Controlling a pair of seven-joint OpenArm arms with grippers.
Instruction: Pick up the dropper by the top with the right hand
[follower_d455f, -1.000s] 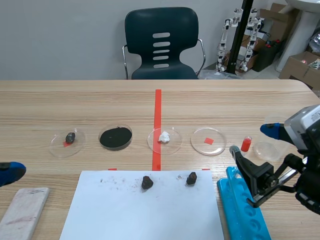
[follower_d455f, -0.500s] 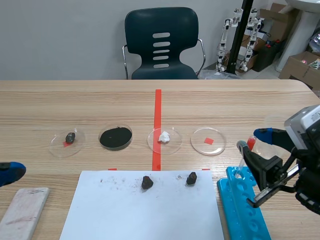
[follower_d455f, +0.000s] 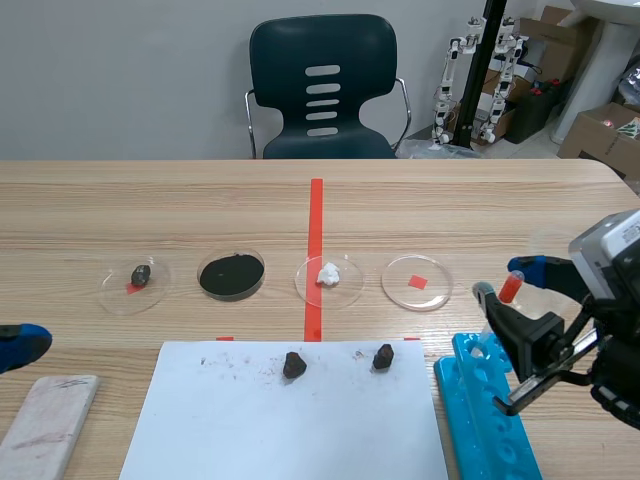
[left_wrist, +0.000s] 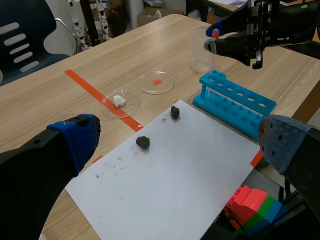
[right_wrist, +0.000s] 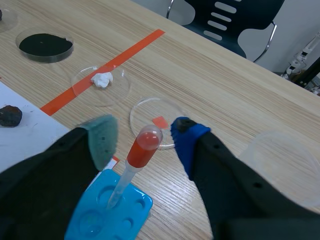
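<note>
Wooden table (follower_d455f: 200, 200) — white sheet (follower_d455f: 290, 430), blue rack (follower_d455f: 495, 435), petri-dish row (follower_d455f: 417, 283) — grey slab (follower_d455f: 45, 425).

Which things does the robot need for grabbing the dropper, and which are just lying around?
Needed: dropper, right hand, blue rack holding it.
Just lying around: dishes, black lumps, white paper, grey slab, chair.

the blue rack (follower_d455f: 487, 412) runs off the bottom edge; the dropper's (follower_d455f: 510, 288) tube hides behind the right fingers (follower_d455f: 516, 327).

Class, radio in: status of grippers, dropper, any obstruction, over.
Left gripper open, far off. Right gripper open, straddling top of red-bulbed clear dropper, not clamped. Dropper leans in blue plastic rack. Nothing blocking.
</note>
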